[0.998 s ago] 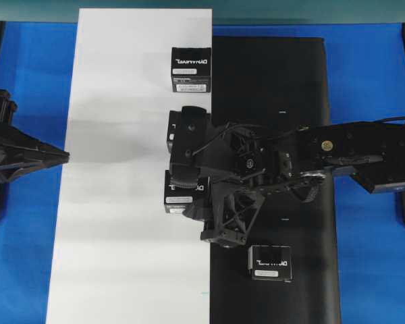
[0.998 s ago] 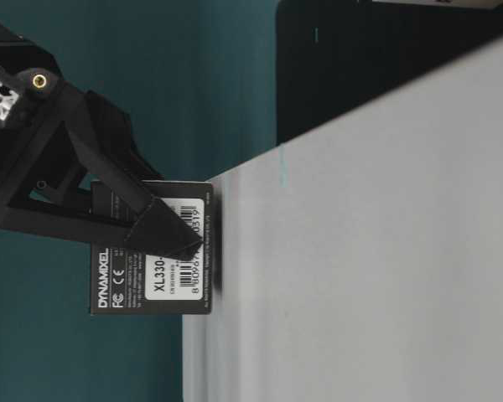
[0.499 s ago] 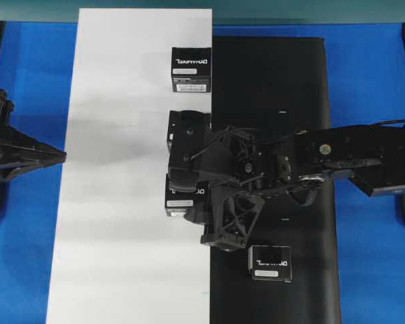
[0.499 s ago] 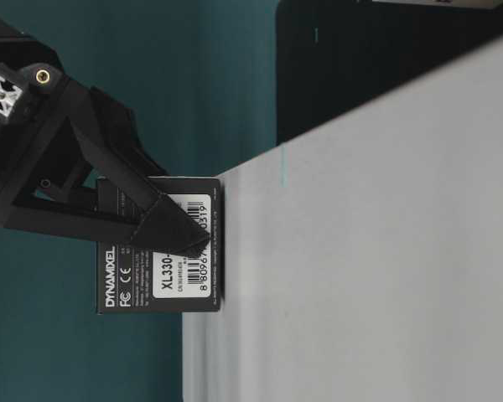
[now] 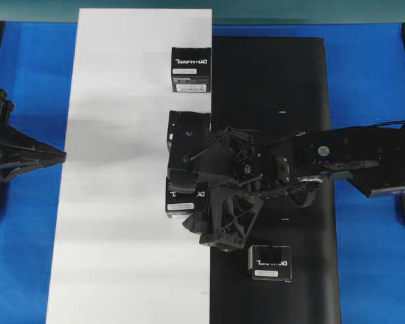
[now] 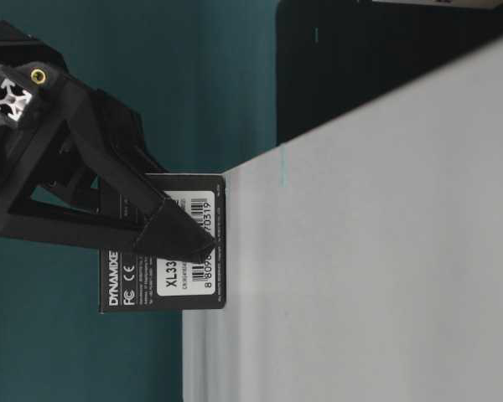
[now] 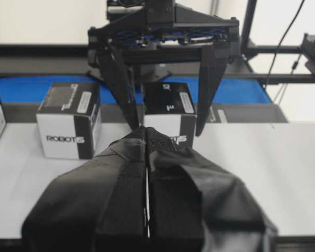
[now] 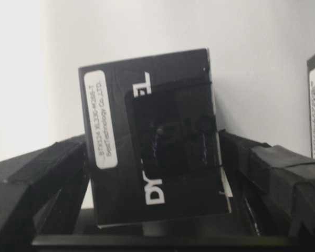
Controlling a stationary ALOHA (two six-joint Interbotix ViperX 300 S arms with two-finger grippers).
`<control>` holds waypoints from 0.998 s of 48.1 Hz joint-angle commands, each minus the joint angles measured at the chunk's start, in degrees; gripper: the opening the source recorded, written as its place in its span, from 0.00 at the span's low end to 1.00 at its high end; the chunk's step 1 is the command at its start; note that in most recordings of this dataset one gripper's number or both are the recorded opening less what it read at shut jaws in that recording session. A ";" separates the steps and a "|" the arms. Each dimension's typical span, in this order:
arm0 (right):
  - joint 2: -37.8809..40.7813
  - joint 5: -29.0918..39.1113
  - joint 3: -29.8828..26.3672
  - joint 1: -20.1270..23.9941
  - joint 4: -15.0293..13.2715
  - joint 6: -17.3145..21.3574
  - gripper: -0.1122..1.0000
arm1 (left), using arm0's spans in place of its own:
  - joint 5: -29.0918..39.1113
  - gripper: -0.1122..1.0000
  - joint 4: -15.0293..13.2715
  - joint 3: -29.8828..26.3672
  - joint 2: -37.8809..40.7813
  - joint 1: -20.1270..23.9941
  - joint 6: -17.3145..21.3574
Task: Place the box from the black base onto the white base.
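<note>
My right gripper [image 5: 184, 200] reaches across to the right edge of the white base [image 5: 121, 202] and is shut on a black box [image 5: 182, 204]. In the table-level view this box [image 6: 134, 285] touches the white base [image 6: 360, 251]. In the right wrist view the box [image 8: 147, 131] stands between the fingers [image 8: 37, 178], slightly tilted. Another box [image 5: 270, 262] sits on the black base [image 5: 277, 81] near its front. My left gripper [image 5: 59, 156] is shut and empty at the white base's left edge; the left wrist view shows it [image 7: 146, 132] facing the held box [image 7: 168, 105].
One box [image 5: 191, 69] stands at the back of the white base. Another [image 5: 170, 131] is partly hidden under the right gripper, just behind the held one, and also shows in the left wrist view [image 7: 68, 118]. Blue table [image 5: 371, 67] surrounds both bases.
The right gripper has lowered the box: it hung a little off the white base and now touches it. The left arm has barely moved.
</note>
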 commanded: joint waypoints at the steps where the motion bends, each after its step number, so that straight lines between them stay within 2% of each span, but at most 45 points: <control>1: 0.35 -0.79 0.00 0.18 -0.18 0.00 1.00 | -0.35 0.06 0.18 -1.49 0.18 -0.09 -0.09; 14: -2.55 0.70 2.02 0.35 -0.18 0.18 1.00 | 0.18 0.06 0.18 -1.49 0.18 -0.09 -0.09; 22: -7.47 0.79 5.71 0.26 -0.18 0.44 1.00 | 0.18 0.06 0.09 -1.49 0.18 -0.09 -0.09; 28: -11.69 0.79 9.49 0.62 -0.18 2.64 1.00 | 0.18 0.06 0.18 -1.58 0.00 -0.09 -0.09; 37: -20.21 0.44 15.73 3.69 -0.18 4.31 1.00 | 0.18 0.06 0.18 -1.58 -0.44 -0.09 -0.09; 48: -26.89 0.62 20.39 7.91 -0.26 7.12 1.00 | 0.18 0.06 0.09 -1.76 -0.62 -0.09 -0.18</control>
